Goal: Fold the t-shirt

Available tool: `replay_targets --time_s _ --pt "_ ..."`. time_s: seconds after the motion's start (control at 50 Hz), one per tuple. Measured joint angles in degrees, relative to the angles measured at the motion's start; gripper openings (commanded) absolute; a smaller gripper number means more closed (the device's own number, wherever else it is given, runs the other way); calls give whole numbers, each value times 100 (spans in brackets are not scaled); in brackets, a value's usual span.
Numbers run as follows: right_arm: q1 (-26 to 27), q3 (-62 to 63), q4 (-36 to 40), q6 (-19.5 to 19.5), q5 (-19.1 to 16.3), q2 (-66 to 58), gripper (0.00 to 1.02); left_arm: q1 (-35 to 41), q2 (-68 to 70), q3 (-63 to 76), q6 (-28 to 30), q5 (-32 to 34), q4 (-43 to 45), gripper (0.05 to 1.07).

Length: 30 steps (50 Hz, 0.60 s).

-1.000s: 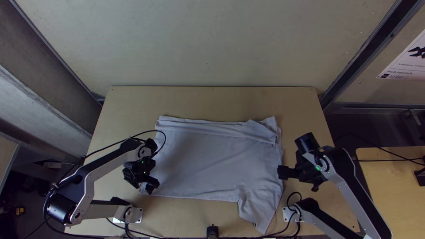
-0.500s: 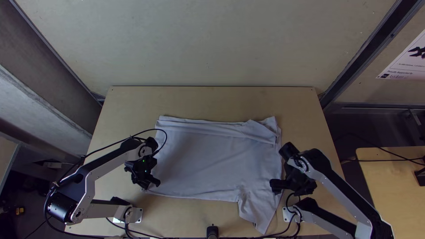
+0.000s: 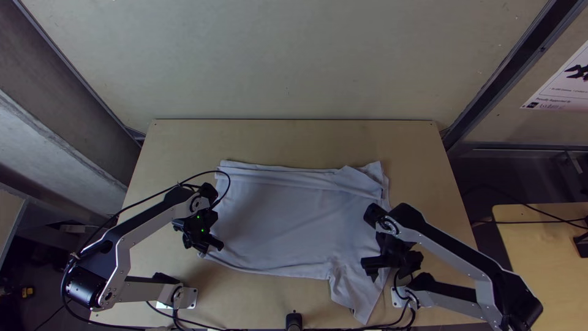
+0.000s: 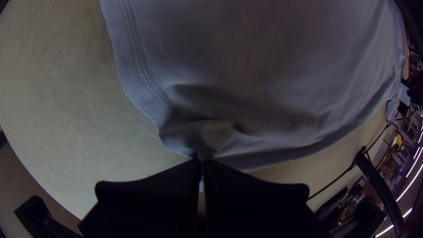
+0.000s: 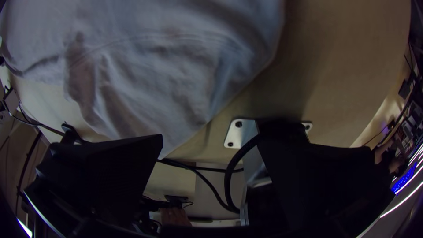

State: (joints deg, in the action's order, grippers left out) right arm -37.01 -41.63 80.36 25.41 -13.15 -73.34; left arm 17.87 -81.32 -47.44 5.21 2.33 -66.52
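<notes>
Where the one light wooden tabletop (image 3: pixel 294 138) is read in the top view as a clock with 12 at its far edge, the one pale grey-white cotton t-shirt (image 3: pixel 275 214) covers the middle. It lies mostly flat; a narrow folded band runs along its 12 o'clock side, ending in a rumpled flap at 1 o'clock. One creased sleeve (image 3: pixel 352 291) points towards 5 o'clock.

Two silver-grey arms with black joints stand at the near side. The left arm (image 3: pixel 144 224) has its base at 7 o'clock, its elbow bent out to 8, and its forearm angled back up towards 2, with the wrist dipping to the cloth. The right arm (image 3: pixel 453 242) has its base at 5 o'clock, its elbow out past 4, and its forearm folded back towards 10.

There are two black tools with wide flat fingers, one per arm. The left tool (image 3: pixel 212 247), between 8 and 9 o'clock, is drawn narrow, pinching a corner of the shirt, and creases fan out from the grip. The right tool (image 3: pixel 389 270), near 4 o'clock, is spread wide by the sleeve's outer edge.

Two silver mounting plates hold the bases, one (image 3: pixel 190 298) at 7 o'clock, one (image 3: pixel 397 296) at 5. One short black cylinder (image 3: pixel 294 320) stands at 6.
</notes>
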Motion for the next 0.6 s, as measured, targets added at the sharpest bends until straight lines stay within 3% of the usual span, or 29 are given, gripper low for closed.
replay_targets --time_s 0.2,0.36,0.6 --pt "-170 345 -313 -363 2 -407 97 -26 72 -2 2 0 -4 8" --pt "-286 28 149 -341 24 -538 97 -181 105 -4 44 0 -22 8" --pt "-433 -874 566 -175 573 -302 95 -299 109 -4 76 2 -44 8"
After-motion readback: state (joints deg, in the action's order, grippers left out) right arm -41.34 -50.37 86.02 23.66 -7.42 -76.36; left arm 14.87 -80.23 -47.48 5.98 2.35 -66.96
